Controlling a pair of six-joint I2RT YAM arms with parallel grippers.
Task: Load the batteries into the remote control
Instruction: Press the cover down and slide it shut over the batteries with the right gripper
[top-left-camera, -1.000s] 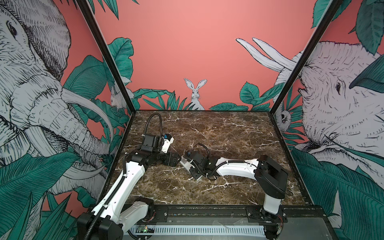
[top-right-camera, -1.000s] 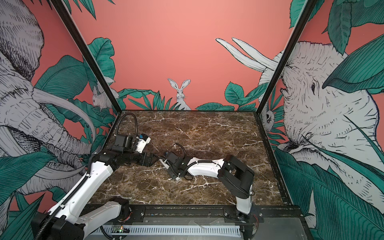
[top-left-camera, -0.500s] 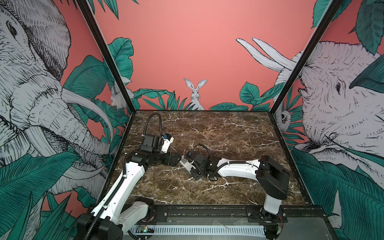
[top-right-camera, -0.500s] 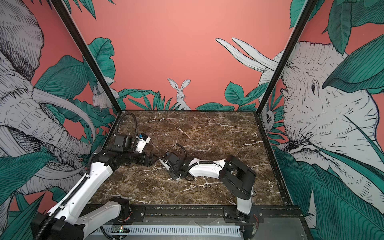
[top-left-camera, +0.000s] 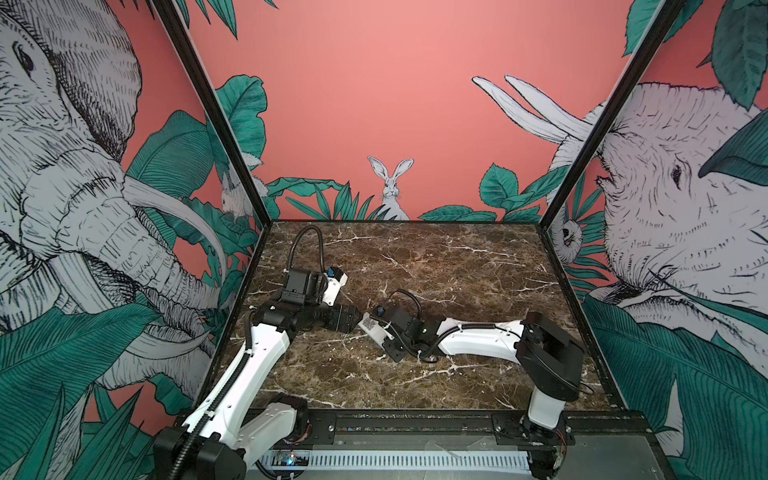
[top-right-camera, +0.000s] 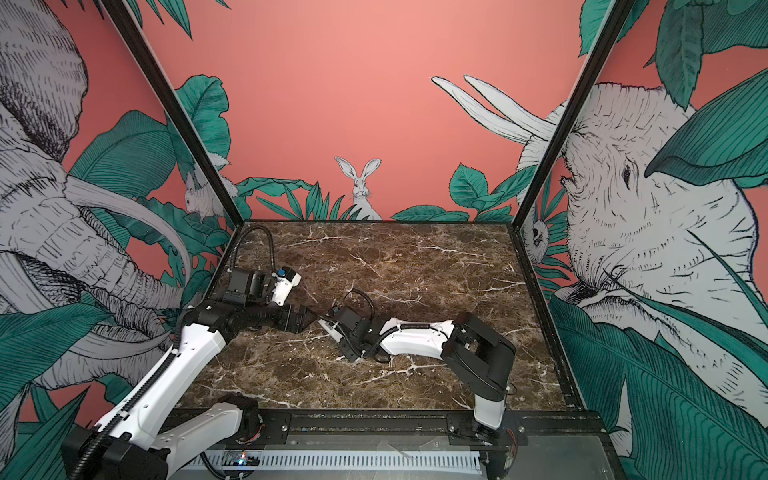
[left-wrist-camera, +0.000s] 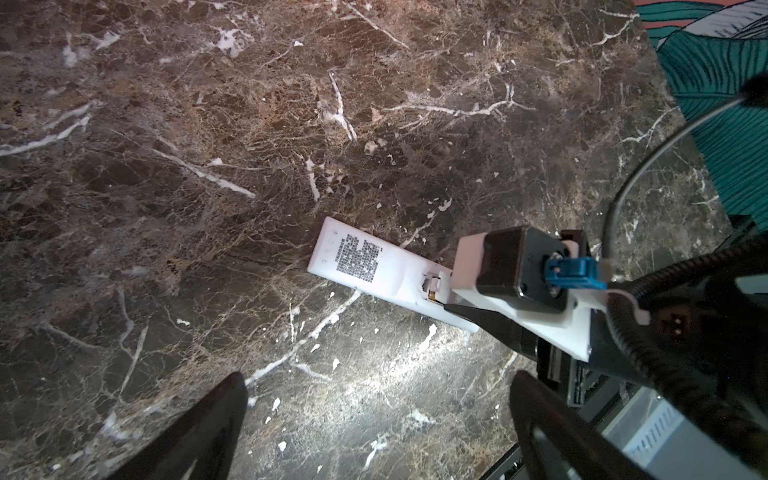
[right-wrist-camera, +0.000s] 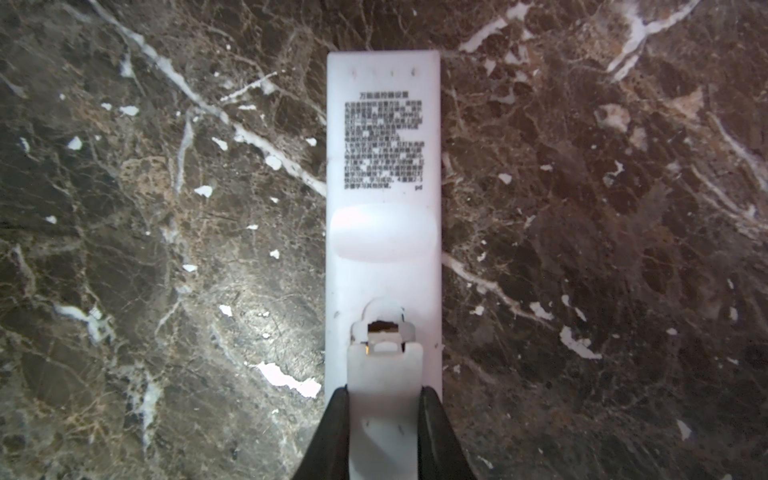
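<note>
The remote control (right-wrist-camera: 382, 166) lies back-up on the marble, its printed label showing; it also appears in the left wrist view (left-wrist-camera: 365, 266) and in both top views (top-left-camera: 370, 324) (top-right-camera: 330, 326). My right gripper (right-wrist-camera: 384, 399) is shut on a narrow white battery cover (right-wrist-camera: 384, 374) that sits over the remote's near end. A small dark slot with a brass glint (right-wrist-camera: 368, 351) shows at the cover's tip. The batteries are hidden. My left gripper (left-wrist-camera: 378, 415) is open and empty, hovering just left of the remote's label end (top-left-camera: 353, 320).
The two arms meet nose to nose near the middle of the brown marble table (top-left-camera: 457, 270). The right wrist's camera mount (left-wrist-camera: 519, 274) and cable sit above the remote. Printed walls close three sides; a black rail (top-left-camera: 415, 424) runs along the front.
The right arm's elbow has crept slightly to the right. Both grippers keep the same state and nearly the same place.
</note>
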